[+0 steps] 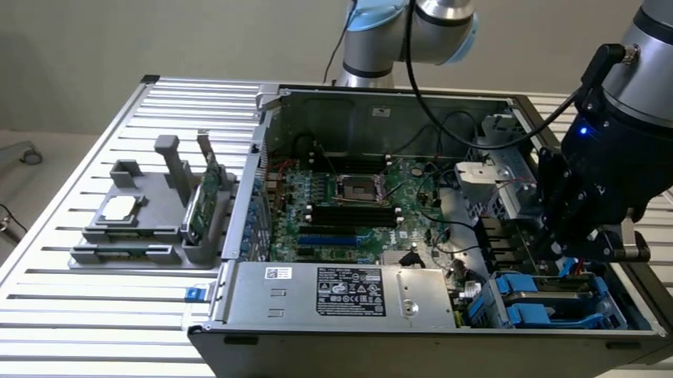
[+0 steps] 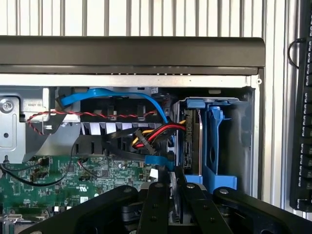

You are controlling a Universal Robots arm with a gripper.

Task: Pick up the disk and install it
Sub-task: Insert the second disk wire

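My black gripper (image 1: 585, 250) hangs over the drive bay at the open computer case's corner on the exterior view's right. In the wrist view its fingers (image 2: 156, 200) stand close together on a thin grey slab seen edge-on, the disk (image 2: 171, 208). A blue piece (image 2: 158, 161) with a small white tag sticks out just past the fingertips. Beyond the gripper (image 2: 171, 184), the drive bay (image 1: 547, 299) holds a blue plastic carrier (image 2: 214, 146) with another drive upright in it (image 2: 192, 141).
Red, yellow and black power wires (image 2: 151, 134) and a blue flat cable (image 2: 112, 95) cross right beside the bay. The motherboard (image 1: 347, 201) and power supply (image 1: 336, 291) fill the case. A grey rack (image 1: 137, 228) with a chip and a green card stands on the slatted table.
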